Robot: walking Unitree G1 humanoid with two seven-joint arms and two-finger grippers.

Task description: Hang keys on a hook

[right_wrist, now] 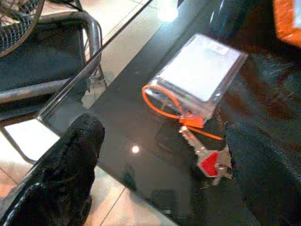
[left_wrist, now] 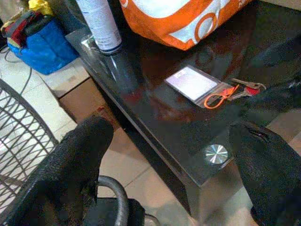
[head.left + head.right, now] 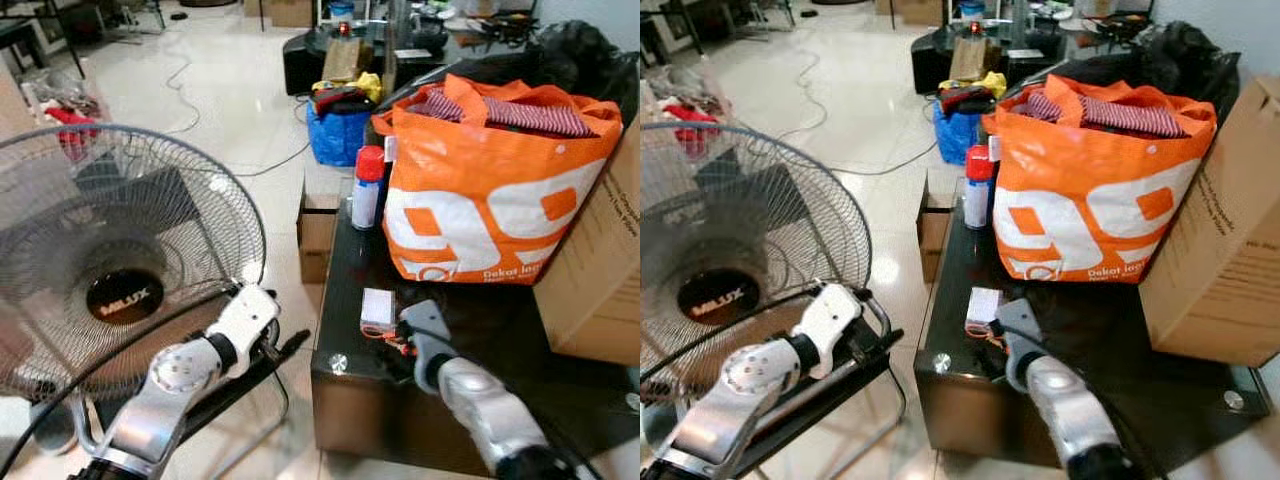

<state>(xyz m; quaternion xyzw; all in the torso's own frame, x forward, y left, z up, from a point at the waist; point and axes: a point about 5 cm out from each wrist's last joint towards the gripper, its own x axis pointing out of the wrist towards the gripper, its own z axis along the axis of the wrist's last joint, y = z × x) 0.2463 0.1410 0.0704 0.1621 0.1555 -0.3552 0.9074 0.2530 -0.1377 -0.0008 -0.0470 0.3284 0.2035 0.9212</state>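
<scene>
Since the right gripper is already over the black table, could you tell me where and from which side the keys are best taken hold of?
I would grip the keys at their red-capped heads, coming straight down from above: they lie flat on the glossy black table, tied by an orange loop to a clear card holder. The right gripper hangs open over them, so closing across the bunch looks simplest. The loop is thin and likely to slip.
</scene>
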